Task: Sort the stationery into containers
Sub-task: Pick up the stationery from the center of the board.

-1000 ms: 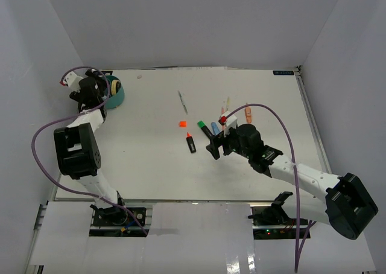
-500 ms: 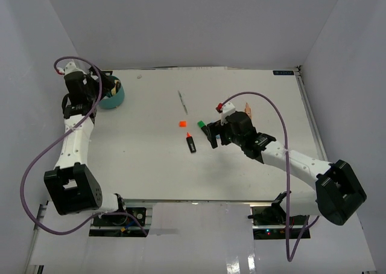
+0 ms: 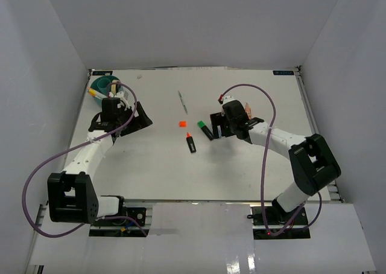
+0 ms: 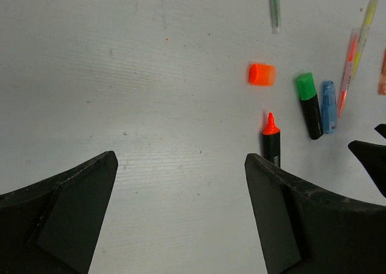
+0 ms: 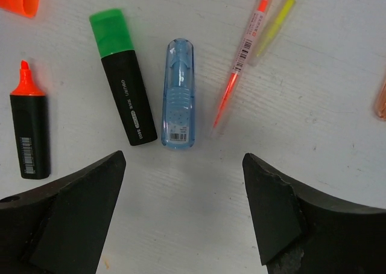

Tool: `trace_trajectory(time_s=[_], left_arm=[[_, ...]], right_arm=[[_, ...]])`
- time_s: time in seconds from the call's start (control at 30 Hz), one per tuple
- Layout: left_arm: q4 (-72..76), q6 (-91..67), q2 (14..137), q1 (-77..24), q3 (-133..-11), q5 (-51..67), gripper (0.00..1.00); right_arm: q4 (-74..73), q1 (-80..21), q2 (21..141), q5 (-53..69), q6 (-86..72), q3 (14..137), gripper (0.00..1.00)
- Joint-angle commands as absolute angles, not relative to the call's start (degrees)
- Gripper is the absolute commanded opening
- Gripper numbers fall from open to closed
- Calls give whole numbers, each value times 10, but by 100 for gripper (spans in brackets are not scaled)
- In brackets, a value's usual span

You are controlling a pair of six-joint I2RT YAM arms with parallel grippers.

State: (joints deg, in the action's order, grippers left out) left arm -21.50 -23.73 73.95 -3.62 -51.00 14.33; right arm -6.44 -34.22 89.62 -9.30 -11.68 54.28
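table (image 3: 151,165): white matte top | back wall (image 3: 193,20): plain pale grey, beyond table's far edge | left wall (image 3: 36,105), right wall (image 3: 356,93): same grey, flanking table | light: even, soft, diffuse

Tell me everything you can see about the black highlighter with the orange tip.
The orange highlighter is short and chunky, with a black plastic-looking body and a bare orange tip, cap off. A barcode label sits near its back end. It lies flat on the white table, touching nothing, beside the green highlighter. An orange cap lies apart beyond its tip.
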Motion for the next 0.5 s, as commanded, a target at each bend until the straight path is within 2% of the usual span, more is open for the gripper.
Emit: trace_trajectory(time_s=[0.0,0.37,0.47], left_arm=[[-224,-227,708,-35,-501,123,98],[-225,-235,701,-35,-501,126,98],[-225,-236,700,-35,-501,126,98]], right_arm=[[-73,-331,921,-103,-134,570,84],[-51,-330,941,-53,-125,567,74],[-33,-348,935,-42,-99,566,74]])
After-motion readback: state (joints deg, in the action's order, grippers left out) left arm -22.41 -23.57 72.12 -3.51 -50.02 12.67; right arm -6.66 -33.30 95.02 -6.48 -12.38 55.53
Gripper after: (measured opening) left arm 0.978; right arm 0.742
